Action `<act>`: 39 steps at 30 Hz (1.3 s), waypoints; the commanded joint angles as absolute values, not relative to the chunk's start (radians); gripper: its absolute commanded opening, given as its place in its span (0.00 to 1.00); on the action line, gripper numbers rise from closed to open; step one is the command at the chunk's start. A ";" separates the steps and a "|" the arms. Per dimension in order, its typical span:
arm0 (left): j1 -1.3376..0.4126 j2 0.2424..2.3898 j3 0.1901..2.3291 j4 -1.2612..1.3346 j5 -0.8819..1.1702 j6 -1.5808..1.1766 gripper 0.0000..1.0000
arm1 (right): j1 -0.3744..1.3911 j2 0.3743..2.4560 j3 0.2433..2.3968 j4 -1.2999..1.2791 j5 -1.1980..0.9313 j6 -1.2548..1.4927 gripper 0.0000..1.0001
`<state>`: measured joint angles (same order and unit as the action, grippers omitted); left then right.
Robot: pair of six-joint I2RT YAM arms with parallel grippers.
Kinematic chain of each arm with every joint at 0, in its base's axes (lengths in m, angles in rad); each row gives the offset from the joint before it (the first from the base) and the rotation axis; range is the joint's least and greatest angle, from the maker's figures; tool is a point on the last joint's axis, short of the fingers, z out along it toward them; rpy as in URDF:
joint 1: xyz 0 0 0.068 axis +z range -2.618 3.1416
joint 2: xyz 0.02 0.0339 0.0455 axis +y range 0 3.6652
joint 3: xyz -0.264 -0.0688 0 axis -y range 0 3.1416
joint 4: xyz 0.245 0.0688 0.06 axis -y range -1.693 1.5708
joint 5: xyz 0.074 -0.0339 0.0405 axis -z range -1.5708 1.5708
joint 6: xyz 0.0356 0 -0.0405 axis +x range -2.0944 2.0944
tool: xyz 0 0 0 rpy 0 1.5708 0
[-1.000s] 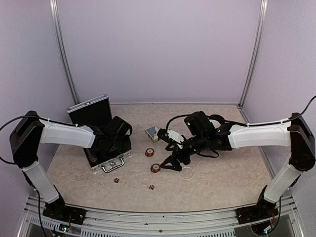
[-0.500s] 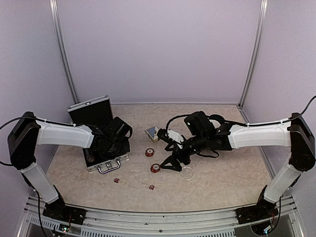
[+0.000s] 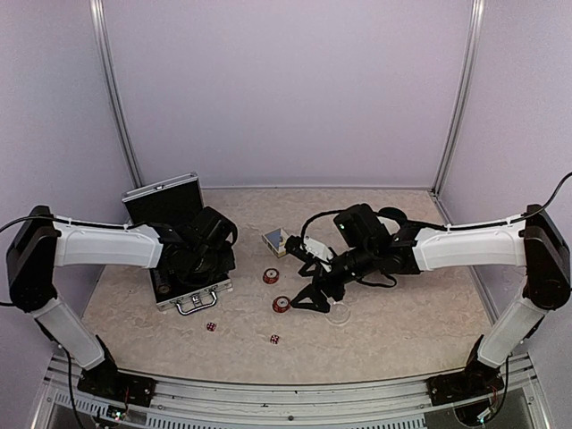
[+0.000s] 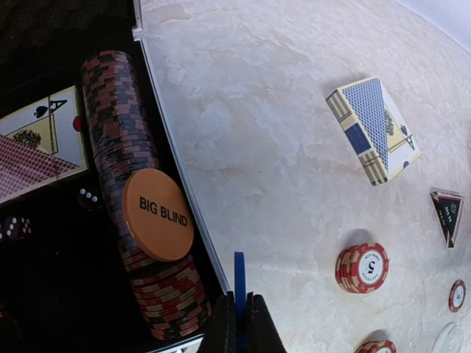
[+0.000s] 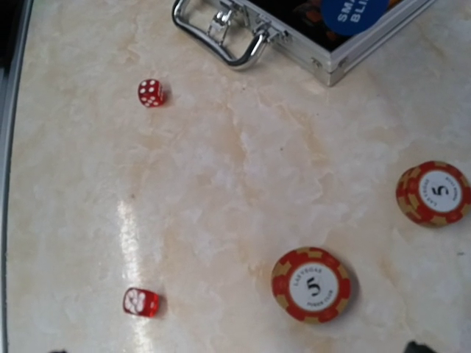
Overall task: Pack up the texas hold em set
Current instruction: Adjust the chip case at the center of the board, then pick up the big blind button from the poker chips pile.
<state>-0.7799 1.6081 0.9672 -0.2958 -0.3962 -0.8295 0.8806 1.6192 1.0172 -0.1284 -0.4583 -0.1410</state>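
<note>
The silver briefcase (image 3: 198, 290) lies open at the left, holding a row of red-and-white chips (image 4: 118, 140), an orange BIG BLIND disc (image 4: 157, 215), a card box (image 4: 37, 143) and dice. My left gripper (image 4: 240, 316) hovers at the case's right rim, shut on a blue blind disc (image 4: 239, 276) held edge-on. On the table lie two chip stacks (image 3: 271, 276) (image 3: 281, 305), a blue card box (image 3: 274, 241), a black triangular marker (image 4: 447, 213), a clear disc (image 3: 339, 312) and two red dice (image 5: 150, 93) (image 5: 140, 302). My right gripper (image 3: 308, 301) hangs open over the nearer chip stack (image 5: 312, 284).
The case's upright lid (image 3: 163, 201) stands behind the left arm. Its metal handle (image 5: 228, 44) juts toward the near dice. Purple walls close in the back and both sides.
The left arm and the case under it shifted slightly left, and its jaws tightened on the blue disc. The right gripper barely moved.
</note>
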 commanded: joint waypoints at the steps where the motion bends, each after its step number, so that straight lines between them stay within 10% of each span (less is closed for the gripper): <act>1: -0.795 1.554 0.968 -0.289 -0.417 -0.832 0.00 | 0.871 1.608 1.004 -0.106 -0.476 -0.152 0.99; 16: -0.775 1.397 1.031 -0.714 -0.738 -0.709 0.00 | 0.871 1.619 1.007 -0.103 -0.486 -0.149 0.99; 39: -0.583 1.854 1.170 -0.664 -0.897 -0.540 0.00 | 0.872 1.608 0.999 -0.107 -0.481 -0.150 0.99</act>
